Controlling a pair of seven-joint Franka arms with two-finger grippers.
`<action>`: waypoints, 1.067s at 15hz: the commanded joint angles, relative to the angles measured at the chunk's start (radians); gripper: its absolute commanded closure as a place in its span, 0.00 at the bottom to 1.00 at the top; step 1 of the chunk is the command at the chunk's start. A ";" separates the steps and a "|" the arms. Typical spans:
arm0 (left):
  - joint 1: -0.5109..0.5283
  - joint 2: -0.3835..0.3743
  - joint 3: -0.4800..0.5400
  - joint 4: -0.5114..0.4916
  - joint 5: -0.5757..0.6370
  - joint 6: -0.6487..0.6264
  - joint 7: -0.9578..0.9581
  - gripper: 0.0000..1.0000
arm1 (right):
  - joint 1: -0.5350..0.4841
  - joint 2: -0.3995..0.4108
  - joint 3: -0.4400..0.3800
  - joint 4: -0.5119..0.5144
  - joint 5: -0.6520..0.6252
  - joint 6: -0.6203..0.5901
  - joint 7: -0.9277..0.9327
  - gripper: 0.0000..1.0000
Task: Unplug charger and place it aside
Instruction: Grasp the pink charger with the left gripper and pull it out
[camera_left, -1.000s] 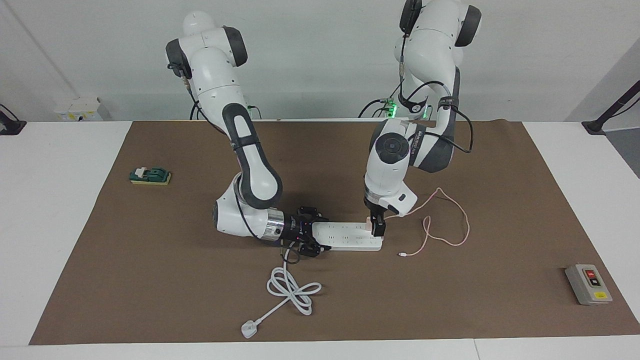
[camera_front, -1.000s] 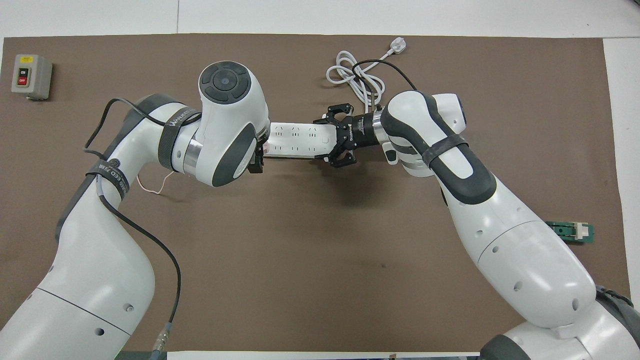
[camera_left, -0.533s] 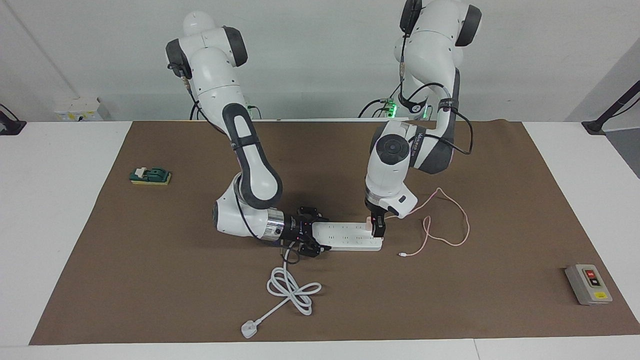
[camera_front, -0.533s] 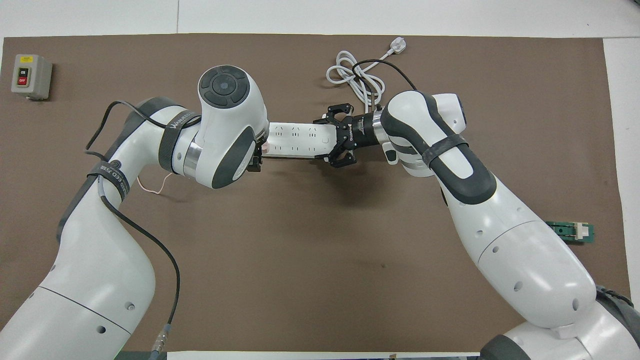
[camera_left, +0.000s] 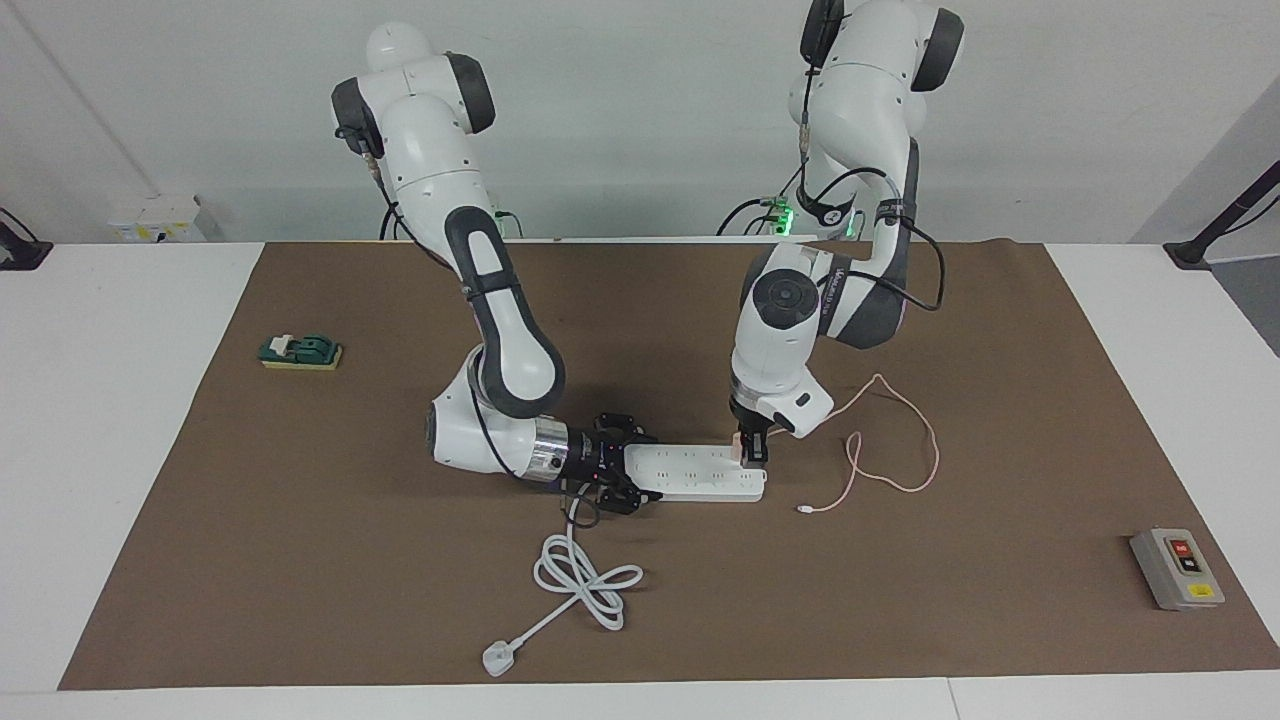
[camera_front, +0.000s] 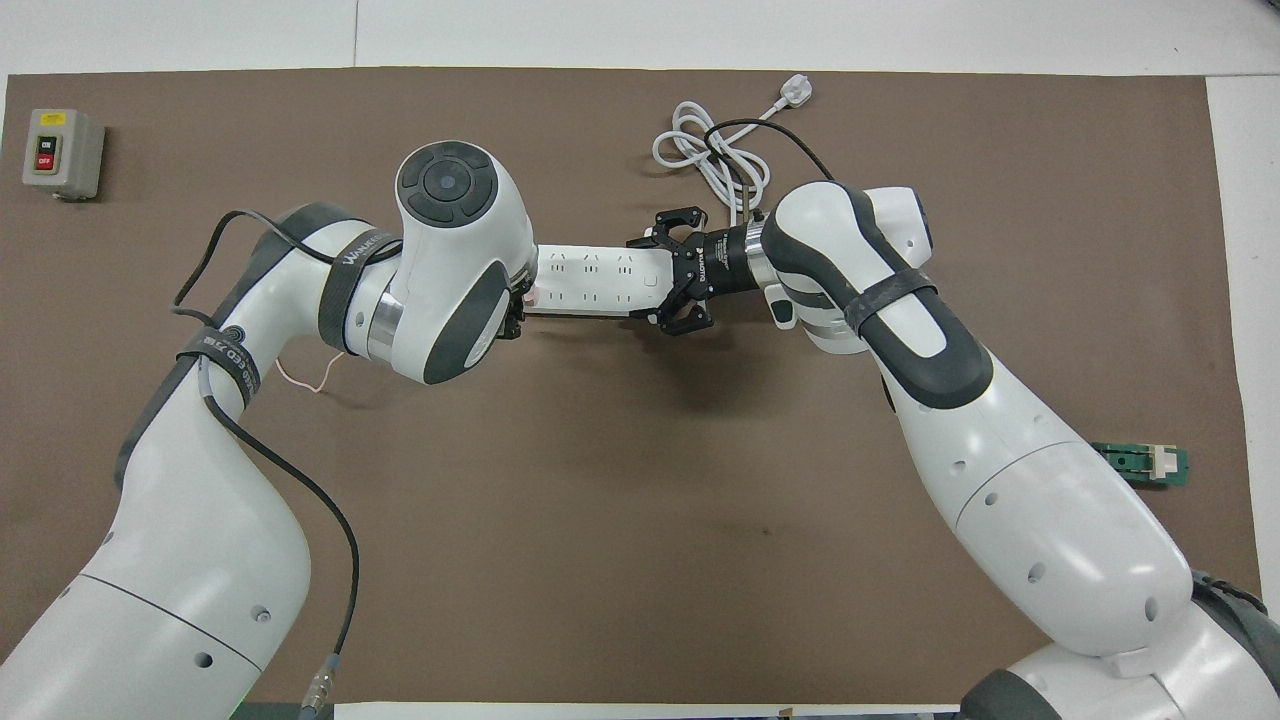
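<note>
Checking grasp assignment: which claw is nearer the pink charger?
Left. The left claw is right at the charger, at the power strip's end toward the left arm. The right claw is at the strip's other end.

Two white Franka arms lean in over mid-table. The left gripper (camera_left: 752, 452) points straight down from a bent elbow, its dark fingers still well apart. The right gripper (camera_left: 622, 478) lies low and level, wrist horizontal, its forearm sloping steeply down from a raised elbow.
</note>
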 joint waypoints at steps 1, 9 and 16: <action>-0.003 -0.047 0.007 -0.061 0.013 0.022 0.034 1.00 | 0.007 0.060 -0.001 0.015 -0.029 0.070 -0.008 1.00; 0.002 -0.049 0.007 -0.041 0.006 -0.048 0.060 1.00 | 0.007 0.060 -0.001 0.013 -0.032 0.073 -0.008 1.00; -0.001 -0.088 0.007 -0.020 0.004 -0.139 0.079 1.00 | 0.007 0.060 -0.001 0.015 -0.037 0.071 -0.008 1.00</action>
